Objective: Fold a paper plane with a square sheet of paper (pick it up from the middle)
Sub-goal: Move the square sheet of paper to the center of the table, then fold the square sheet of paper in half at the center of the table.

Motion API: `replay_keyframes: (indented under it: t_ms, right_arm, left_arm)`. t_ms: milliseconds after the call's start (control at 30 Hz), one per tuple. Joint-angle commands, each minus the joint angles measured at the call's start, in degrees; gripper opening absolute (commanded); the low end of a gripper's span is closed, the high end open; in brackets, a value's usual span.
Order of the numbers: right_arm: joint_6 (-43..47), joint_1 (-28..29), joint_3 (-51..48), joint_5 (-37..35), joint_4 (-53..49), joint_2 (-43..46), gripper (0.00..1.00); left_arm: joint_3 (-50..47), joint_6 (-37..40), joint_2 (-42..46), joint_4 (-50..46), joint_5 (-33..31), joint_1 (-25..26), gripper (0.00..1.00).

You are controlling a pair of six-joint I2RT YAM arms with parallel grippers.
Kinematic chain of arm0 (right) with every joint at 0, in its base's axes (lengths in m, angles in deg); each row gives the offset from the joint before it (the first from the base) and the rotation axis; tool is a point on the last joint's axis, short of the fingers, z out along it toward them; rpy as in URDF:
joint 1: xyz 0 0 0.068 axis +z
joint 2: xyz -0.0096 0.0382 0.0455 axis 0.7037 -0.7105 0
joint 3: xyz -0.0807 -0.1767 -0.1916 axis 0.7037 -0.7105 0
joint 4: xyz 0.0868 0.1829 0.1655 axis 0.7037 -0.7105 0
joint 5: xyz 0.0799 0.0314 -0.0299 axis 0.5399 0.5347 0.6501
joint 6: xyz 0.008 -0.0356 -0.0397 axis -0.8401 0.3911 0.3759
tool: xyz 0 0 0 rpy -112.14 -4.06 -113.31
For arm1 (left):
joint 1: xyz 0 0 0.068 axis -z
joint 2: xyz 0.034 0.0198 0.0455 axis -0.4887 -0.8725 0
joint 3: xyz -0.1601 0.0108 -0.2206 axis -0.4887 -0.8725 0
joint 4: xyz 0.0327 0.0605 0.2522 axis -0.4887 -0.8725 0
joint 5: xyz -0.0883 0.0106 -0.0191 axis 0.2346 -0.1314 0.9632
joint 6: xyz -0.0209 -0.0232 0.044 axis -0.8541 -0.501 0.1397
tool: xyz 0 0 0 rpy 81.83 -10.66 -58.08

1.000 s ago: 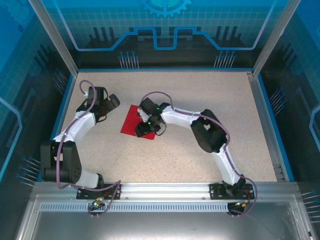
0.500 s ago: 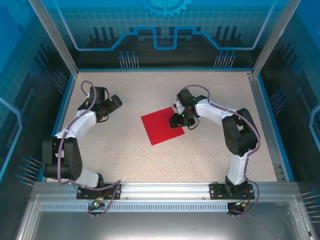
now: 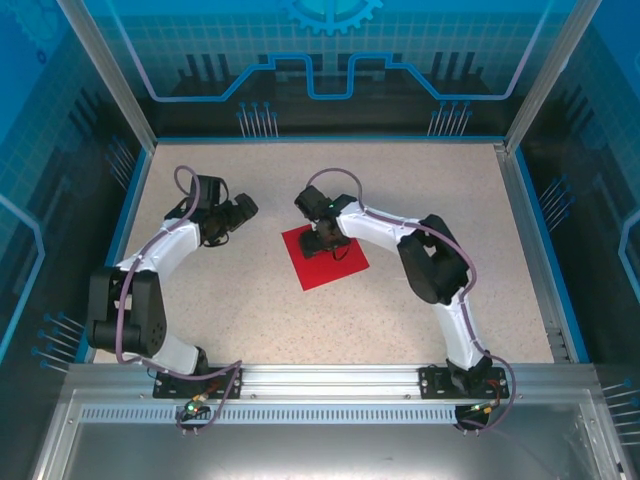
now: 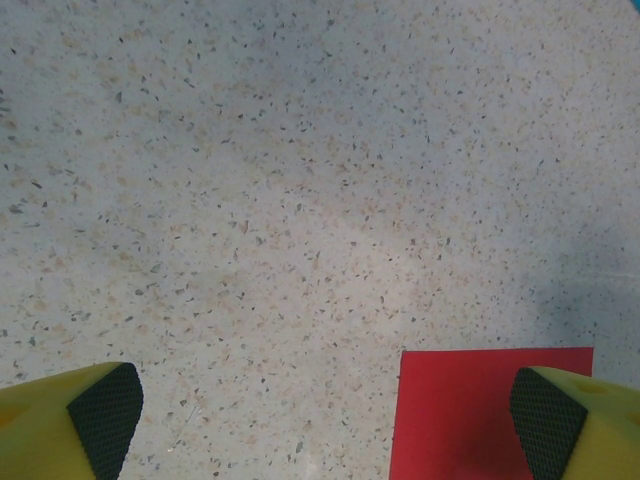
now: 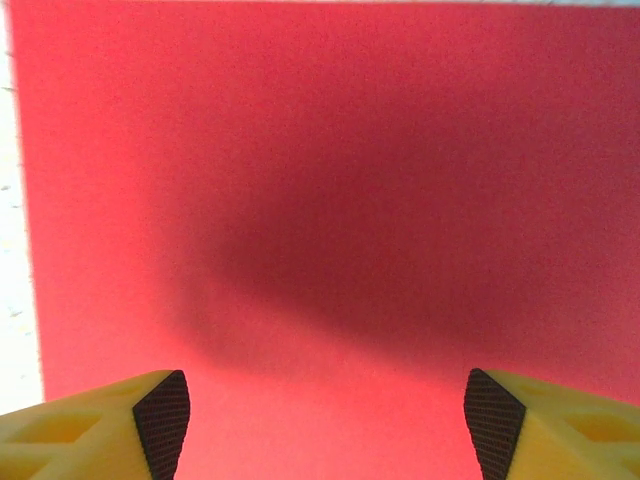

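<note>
Left gripper (image 4: 325,420), right gripper (image 5: 325,415): jaws apart

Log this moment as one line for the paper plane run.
square sheet of paper: flat, unfolded, on table | right gripper: open, over the sheet | left gripper: open, empty, near sheet's left corner

The square sheet of paper (image 3: 324,257) is smooth, matt red. The worktop (image 3: 400,180) looks speckled, stone-like. The right pincer (image 5: 322,400) is yellow plastic with dark textured pads (image 5: 162,420).

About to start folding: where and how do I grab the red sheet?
Its middle, straight down from above. The square sheet of paper lies flat on the table, no lifted edge to get under, and the open right hand hangs over it. A pinch there should bunch it up.
</note>
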Motion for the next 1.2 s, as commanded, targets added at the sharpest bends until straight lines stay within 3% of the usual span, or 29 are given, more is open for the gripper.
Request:
replay_keyframes:
  t_ms: [0,433,633,800,1167]
  right_arm:
    - [-1.3,-0.9,3.0,-1.8,-3.5,-3.1,0.77]
    - [-2.4,-12.1,-7.6,0.4,-1.8,-0.3,0.76]
    - [-2.4,-11.7,-3.1,1.0,-4.0,2.3,0.78]
    - [-5.3,-9.6,-0.8,-1.7,-6.6,1.8,0.99]
    - [-7.8,-9.4,-0.2,0.6,-8.4,-2.6,0.97]
  left_arm:
    - [0.2,-1.3,-1.1,-1.1,1.5,0.4,0.98]
    - [1.5,-0.3,-1.8,-2.3,1.5,1.9,0.98]
    - [2.7,-0.3,-2.6,-3.1,1.4,3.4,0.99]
    - [2.1,-0.8,-3.0,-2.3,1.4,3.9,0.98]
    - [2.6,-1.5,-5.4,-2.3,2.1,4.0,0.99]
